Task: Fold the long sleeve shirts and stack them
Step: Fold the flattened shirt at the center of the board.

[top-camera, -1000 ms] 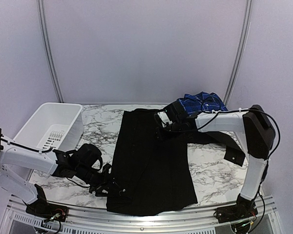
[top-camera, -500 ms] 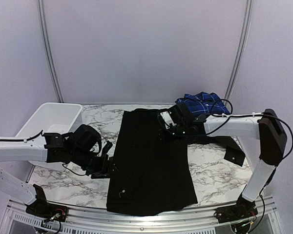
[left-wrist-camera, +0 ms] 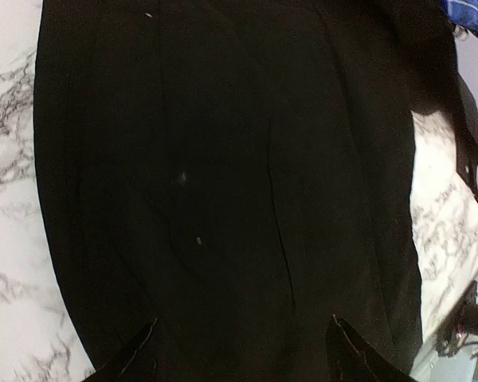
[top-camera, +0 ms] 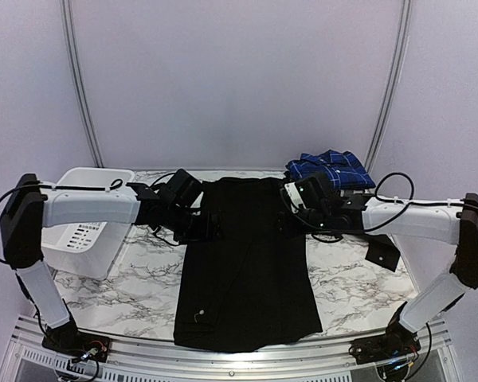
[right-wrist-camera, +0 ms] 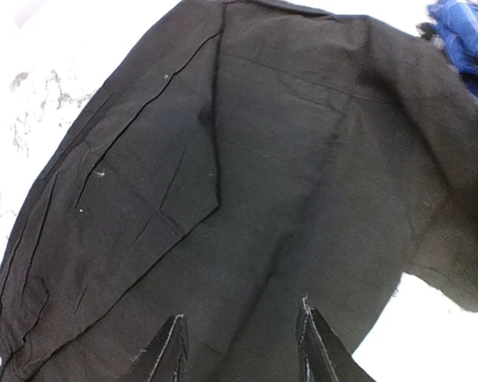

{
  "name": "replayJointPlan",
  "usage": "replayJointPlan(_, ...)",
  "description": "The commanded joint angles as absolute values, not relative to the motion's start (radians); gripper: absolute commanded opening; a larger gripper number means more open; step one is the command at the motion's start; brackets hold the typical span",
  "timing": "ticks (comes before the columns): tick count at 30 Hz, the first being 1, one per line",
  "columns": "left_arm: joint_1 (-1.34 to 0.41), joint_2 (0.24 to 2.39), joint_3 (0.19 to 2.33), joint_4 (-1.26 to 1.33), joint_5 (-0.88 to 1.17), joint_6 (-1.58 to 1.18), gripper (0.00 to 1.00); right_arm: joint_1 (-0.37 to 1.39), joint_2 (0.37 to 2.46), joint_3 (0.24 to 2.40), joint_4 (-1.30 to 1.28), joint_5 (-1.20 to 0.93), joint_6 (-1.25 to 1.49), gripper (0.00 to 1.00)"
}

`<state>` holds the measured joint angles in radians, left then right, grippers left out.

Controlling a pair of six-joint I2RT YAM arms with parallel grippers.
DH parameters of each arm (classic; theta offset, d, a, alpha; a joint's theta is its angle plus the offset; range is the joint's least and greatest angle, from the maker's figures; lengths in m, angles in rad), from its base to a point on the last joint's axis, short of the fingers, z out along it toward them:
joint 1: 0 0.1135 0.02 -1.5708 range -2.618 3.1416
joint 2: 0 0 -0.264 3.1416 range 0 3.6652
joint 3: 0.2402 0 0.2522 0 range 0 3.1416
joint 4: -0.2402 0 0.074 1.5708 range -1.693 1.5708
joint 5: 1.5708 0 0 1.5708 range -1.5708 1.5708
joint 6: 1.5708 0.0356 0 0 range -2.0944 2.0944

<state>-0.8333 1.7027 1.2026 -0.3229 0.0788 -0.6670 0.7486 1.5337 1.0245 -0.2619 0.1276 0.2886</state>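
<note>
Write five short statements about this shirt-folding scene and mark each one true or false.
1. The black shirt lies flat on the marble table. True.
2. The blue plaid shirt sits in the white basket. False: it lies on the table at the far right, and the basket is on the left.
3. The left end effector is clamped shut. False: its fingers stand apart over the black cloth.
4. The right end effector is over the black shirt. True.
5. One sleeve sticks out on the right. True.

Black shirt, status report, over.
Left gripper open, right gripper open, both over far end. Black shirt flat, one sleeve unfolded. Blue plaid shirt beyond, not blocking.
</note>
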Motion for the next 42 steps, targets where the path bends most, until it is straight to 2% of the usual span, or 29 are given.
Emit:
replayJointPlan(1,-0.786,1.862,1.319,-0.198,0.014,-0.612,0.70,0.749,1.434,0.980,-0.225,0.190,0.341,0.45)
replayJointPlan(8,-0.741,2.081,1.463,-0.094,0.041,-0.667,0.70,0.746,1.313,0.917,-0.203,0.259,0.362,0.52)
replayJointPlan(16,-0.652,2.169,1.434,-0.065,0.069,-0.730,0.70,0.734,1.226,0.895,-0.209,0.287,0.348,0.55)
replayJointPlan(31,-0.476,2.167,1.321,-0.074,0.114,-0.674,0.70,0.730,1.208,0.814,-0.211,0.298,0.391,0.55)
replayJointPlan(34,-0.476,2.154,1.326,-0.072,0.153,-0.635,0.71,0.727,1.197,0.809,-0.238,0.348,0.395,0.56)
replayJointPlan(37,-0.489,2.122,1.341,-0.080,0.169,-0.587,0.73,0.701,1.180,0.809,-0.282,0.410,0.404,0.60)
replayJointPlan(42,-0.523,2.051,1.382,-0.125,0.174,-0.541,0.74,0.581,1.160,0.752,-0.311,0.444,0.440,0.62)
